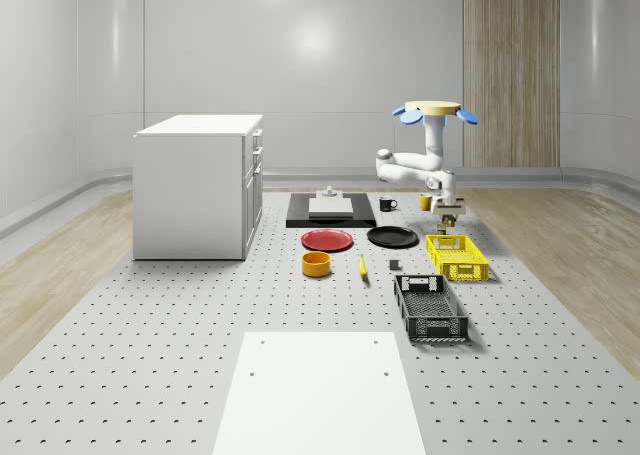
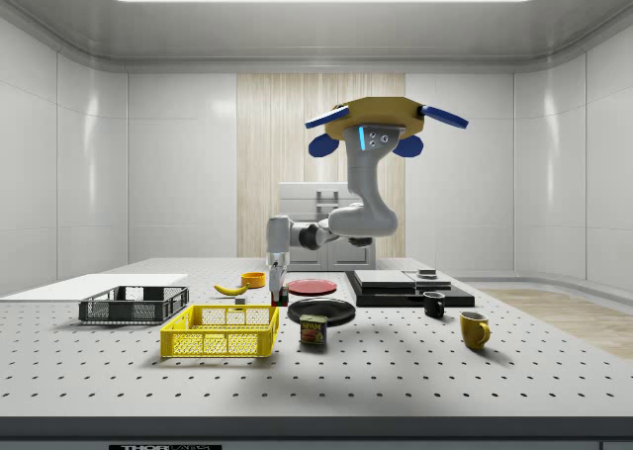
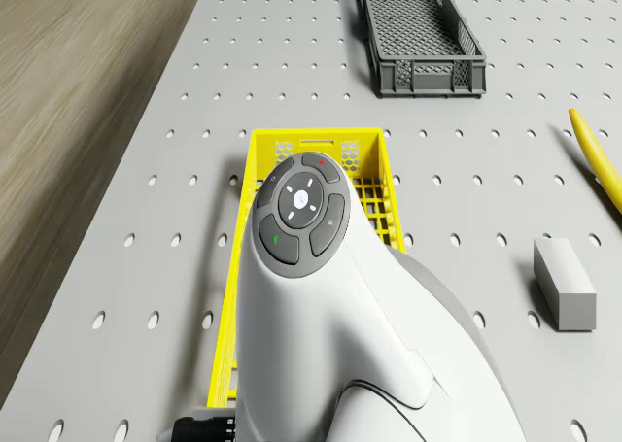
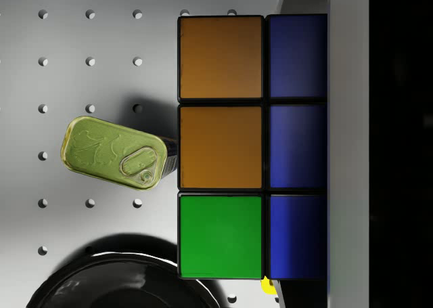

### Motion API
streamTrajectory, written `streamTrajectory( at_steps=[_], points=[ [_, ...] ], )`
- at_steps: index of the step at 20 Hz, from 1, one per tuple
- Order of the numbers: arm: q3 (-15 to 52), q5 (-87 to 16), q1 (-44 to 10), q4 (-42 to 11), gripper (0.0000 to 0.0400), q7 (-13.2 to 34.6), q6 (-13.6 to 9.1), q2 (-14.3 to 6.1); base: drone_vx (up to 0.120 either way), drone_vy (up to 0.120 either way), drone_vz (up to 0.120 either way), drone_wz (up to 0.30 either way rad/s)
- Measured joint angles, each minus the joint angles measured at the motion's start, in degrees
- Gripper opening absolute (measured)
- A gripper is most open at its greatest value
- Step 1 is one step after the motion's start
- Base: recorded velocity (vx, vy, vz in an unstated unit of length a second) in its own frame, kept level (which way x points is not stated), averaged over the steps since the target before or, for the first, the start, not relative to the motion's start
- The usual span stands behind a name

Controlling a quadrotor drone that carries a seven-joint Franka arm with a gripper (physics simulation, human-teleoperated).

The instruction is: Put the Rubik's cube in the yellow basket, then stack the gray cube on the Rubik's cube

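Note:
My gripper [image 1: 449,215] is shut on the Rubik's cube [image 4: 220,145], whose orange, green and blue tiles show in the wrist view against one pale finger [image 4: 348,145]. The cube [image 2: 281,297] hangs in the air just off the yellow basket's [image 1: 457,258] far end, over the table between the basket [image 2: 222,331] and a green can [image 4: 115,150]. The drone [image 1: 432,110] hovers above and behind that end of the basket [image 3: 255,170]. The gray cube [image 3: 564,283] lies on the table beside the basket, to the whole-scene view's left [image 1: 394,266].
A black crate [image 1: 430,308] sits in front of the basket. The black plate [image 1: 392,236], red plate [image 1: 327,239], orange bowl [image 1: 316,263] and banana [image 1: 362,267] lie to the left. Two mugs [image 1: 388,203] stand behind. A white cabinet [image 1: 198,185] is at far left.

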Motion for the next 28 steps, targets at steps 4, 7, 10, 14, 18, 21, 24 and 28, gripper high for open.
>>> streamTrajectory(
  at_steps=[4,7,10,14,18,21,24,28],
  points=[
    [0.0,0.1,0.0,0.0,0.0325,0.0,0.1,-0.1,0.12,0.0,0.0,0.0],
    [0.0,0.1,-0.1,0.0,0.0325,0.0,0.2,-0.2,0.12,0.0,0.0,0.0],
    [0.0,0.1,-0.1,0.0,0.0325,0.1,0.3,-0.3,0.12,0.0,0.0,0.0],
    [0.1,0.2,-0.1,0.0,0.0325,0.1,0.4,-0.4,0.12,-0.04,0.0,0.0],
    [0.1,0.2,-0.1,0.0,0.0325,0.1,0.5,-0.5,0.12,-0.05,-0.03,0.0],
    [0.1,0.2,-0.1,0.0,0.0325,0.1,0.6,-0.6,0.12,-0.027,-0.12,0.0],
    [0.1,0.3,-0.1,0.0,0.0325,0.1,0.6,-0.7,0.12,-0.093,-0.093,0.0],
    [0.1,0.3,-0.2,0.0,0.0325,0.1,0.7,-0.8,0.12,0.0,0.0,0.0]
  ],
)
